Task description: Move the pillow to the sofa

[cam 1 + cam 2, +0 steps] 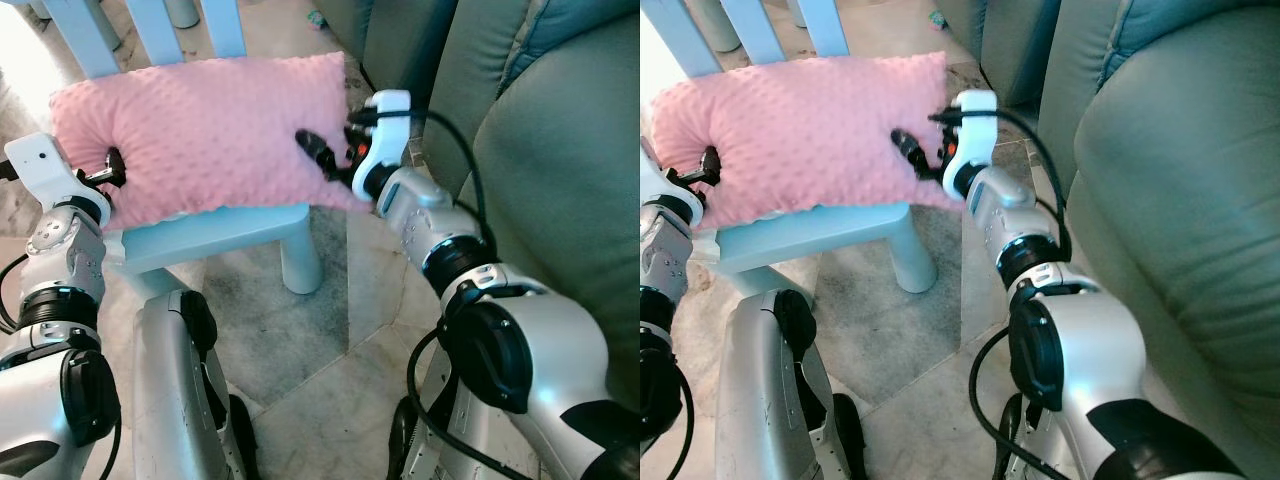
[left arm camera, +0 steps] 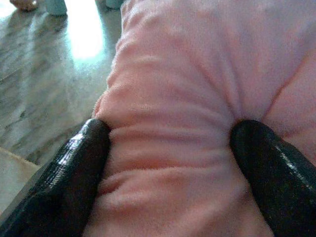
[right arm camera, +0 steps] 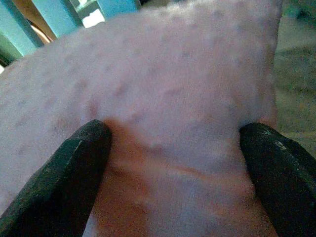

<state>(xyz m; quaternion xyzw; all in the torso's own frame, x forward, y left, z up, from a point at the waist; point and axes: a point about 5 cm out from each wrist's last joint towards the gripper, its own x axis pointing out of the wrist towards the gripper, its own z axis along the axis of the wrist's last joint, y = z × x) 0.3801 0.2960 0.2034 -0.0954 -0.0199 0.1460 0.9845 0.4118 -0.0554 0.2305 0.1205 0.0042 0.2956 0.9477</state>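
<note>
Nearest, the robot's silver arms reach forward over the tiled floor. The left pincer grips the pillow's left end, its fingers pressed into the fabric on either side of a bunched fold. The right pincer clamps the right end likewise — the cloth puckers between its fingers. The pink, dimpled pillow lies across the seat of a light blue chair. The green sofa stands just to the right.
</note>
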